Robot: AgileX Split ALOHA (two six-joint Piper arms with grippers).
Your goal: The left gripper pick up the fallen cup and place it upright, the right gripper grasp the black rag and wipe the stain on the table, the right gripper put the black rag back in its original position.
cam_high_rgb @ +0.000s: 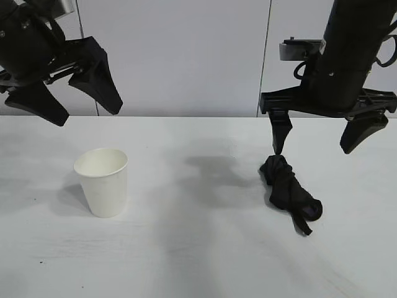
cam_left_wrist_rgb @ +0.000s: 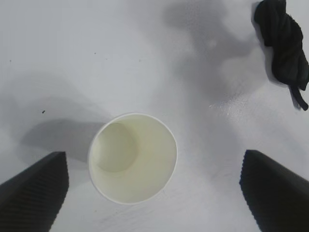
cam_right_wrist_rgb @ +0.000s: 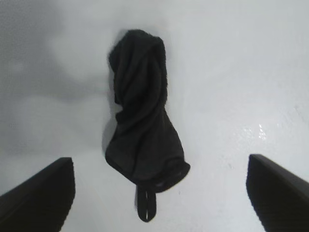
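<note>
The plain white tapered paper cup [cam_high_rgb: 102,181] is seen standing upright on the wide white matte desk [cam_high_rgb: 198,261], mouth up, at the left of the scene. The first step can therefore be judged done. The left tool [cam_high_rgb: 65,102], a black claw with two wedge-shaped fingers, is held above and slightly behind the cup, its fingers spread wide apart with nothing between them; in the left wrist view the cup's open rim [cam_left_wrist_rgb: 133,158] is seen below and between the two finger tips, untouched.

The crumpled black cloth rag [cam_high_rgb: 289,191] is lying on the desk at the right, bunched into a twisted roll with a short strap end toward the near side. The right tool [cam_high_rgb: 319,139], a black claw with long pointed fingers on a bulky arm, is held above the rag's far end with its fingers spread wide; one fingertip is seen just over the rag in the exterior view, and contact cannot be told there. In the right wrist view the rag [cam_right_wrist_rgb: 142,130] lies free on the desk between the two parted fingers, gripped by neither.

No yellowish-brown stain can be made out on the desk in any view, only faint grey smudges and shadows, so the wiping is judged complete. With the rag laid down and released, little appears to be left beyond the arms being drawn clear.
</note>
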